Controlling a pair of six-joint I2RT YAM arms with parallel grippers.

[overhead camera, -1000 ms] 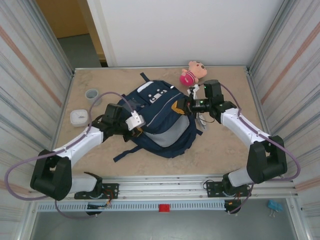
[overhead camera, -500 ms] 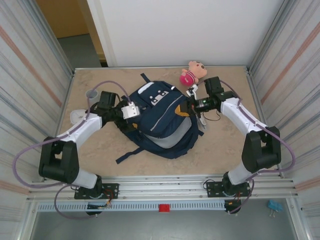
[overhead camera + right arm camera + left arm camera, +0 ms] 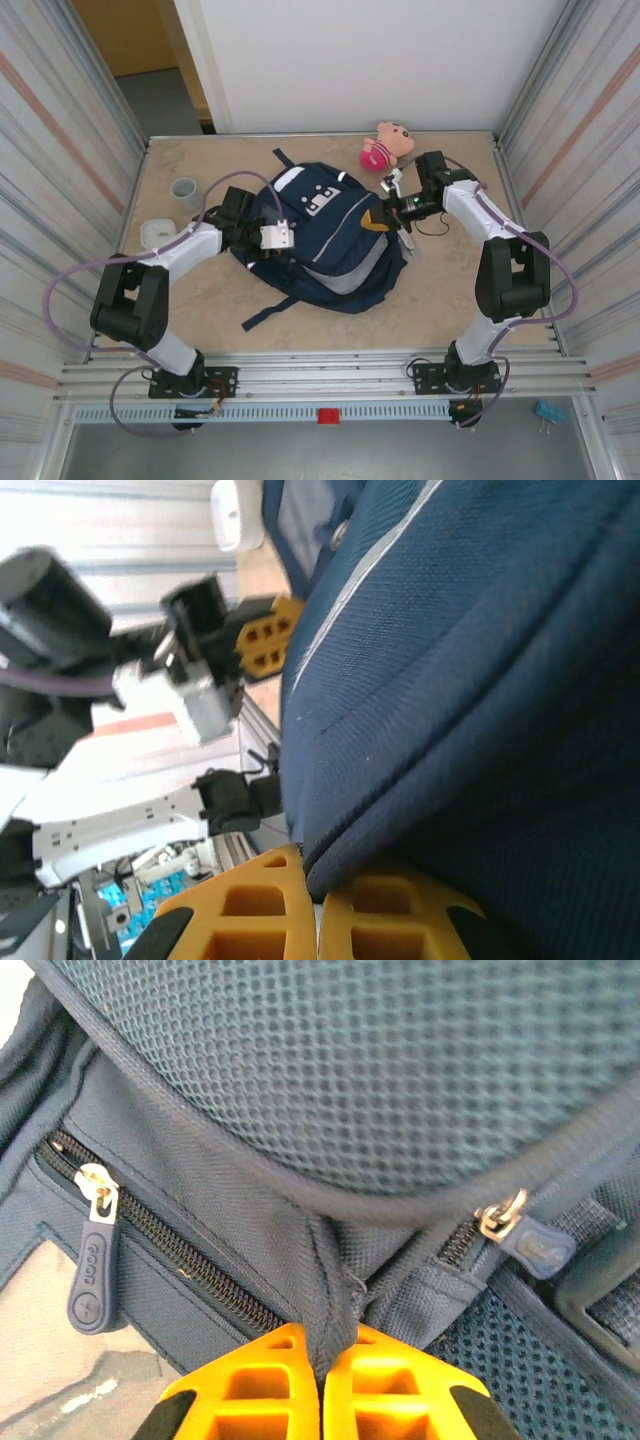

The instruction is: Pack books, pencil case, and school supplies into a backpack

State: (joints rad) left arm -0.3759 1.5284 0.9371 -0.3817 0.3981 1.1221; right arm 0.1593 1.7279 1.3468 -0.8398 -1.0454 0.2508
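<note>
Backpack [image 3: 320,235] lying mid-table, pinched from both sides: left gripper [image 3: 322,1365] closed on a fabric fold beside a zip pull [image 3: 92,1275], right gripper [image 3: 312,885] clamped on a seam. Probably bracing the bag for zip work; next, catching that pull. Contents hidden.

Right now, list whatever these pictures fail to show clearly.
- Backpack contents: top view, its fabric covers them.
- Zip, lower end: left wrist view, behind the jaws.
- White item beside the cup: top view, too small to identify.
- Left arm: right wrist view, blurred.
</note>
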